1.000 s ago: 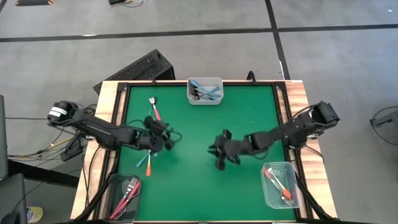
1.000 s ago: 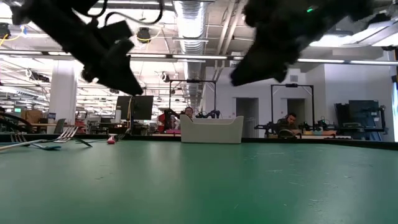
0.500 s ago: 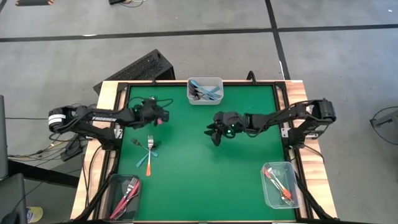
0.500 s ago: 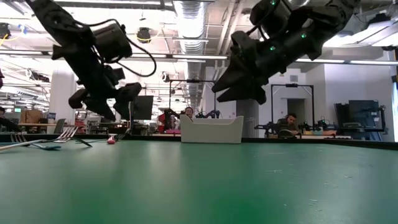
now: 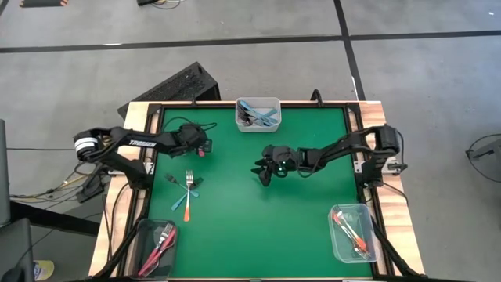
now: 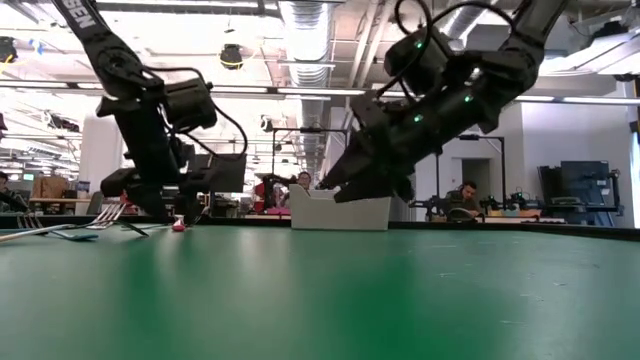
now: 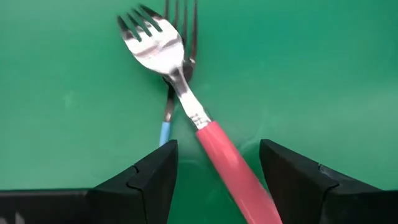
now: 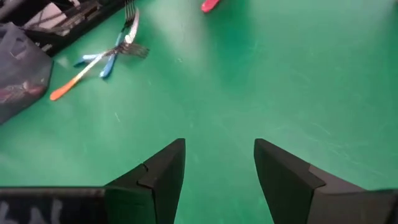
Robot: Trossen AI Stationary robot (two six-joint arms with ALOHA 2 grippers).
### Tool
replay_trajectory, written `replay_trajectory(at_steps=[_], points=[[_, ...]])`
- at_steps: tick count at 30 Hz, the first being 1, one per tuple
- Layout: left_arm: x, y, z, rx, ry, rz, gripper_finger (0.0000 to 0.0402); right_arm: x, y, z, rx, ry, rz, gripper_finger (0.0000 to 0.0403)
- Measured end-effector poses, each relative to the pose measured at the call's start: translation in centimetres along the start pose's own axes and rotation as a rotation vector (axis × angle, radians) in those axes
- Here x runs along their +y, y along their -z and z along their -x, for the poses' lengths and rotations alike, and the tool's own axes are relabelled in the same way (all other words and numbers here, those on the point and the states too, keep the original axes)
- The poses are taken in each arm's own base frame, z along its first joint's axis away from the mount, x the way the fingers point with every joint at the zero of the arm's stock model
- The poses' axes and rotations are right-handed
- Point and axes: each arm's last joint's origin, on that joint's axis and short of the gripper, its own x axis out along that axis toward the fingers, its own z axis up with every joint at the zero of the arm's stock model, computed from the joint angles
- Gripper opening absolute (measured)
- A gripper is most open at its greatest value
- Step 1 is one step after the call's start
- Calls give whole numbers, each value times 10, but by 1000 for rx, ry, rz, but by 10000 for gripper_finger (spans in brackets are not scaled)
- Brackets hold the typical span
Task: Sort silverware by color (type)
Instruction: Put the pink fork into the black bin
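Both grippers stand part open and empty over the smooth green table mat (image 5: pixel 235 227).

Between the left gripper (image 7: pixel 214 163)'s spread dark fingers lies a glossy pink-red plastic-handled fork (image 7: pixel 193 115), its silver tines pointing away, crossed over a thin light-blue-handled fork (image 7: pixel 169 112). The right gripper (image 8: pixel 217 165) hovers above bare mat; well ahead of it lie crossed orange-handled (image 8: pixel 87 70) and blue-handled (image 8: pixel 112 59) forks.
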Motion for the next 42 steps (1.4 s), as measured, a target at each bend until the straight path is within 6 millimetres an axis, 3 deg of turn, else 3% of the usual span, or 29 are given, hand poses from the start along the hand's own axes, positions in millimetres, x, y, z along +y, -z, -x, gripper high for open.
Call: replay_trajectory(at_steps=[7,18,23,27,32,37,42], points=[[-3,3,-9,14,-16,-43,185,0,2,-3,-4,-15,0,218],[-5,2,-9,9,13,-119,35,2,2,-3,-6,-23,3,218],[-11,0,2,27,42,-181,34,3,3,-3,-7,-28,7,218],[-18,-5,25,8,93,-220,52,2,2,-3,-9,-29,14,218],[-18,3,63,-10,161,-265,54,-2,0,-3,-18,-20,34,218],[-11,21,107,-9,303,-242,39,-5,-4,-4,-37,-18,38,218],[-1,42,147,18,498,-252,50,-6,-7,-4,-64,-21,66,218]])
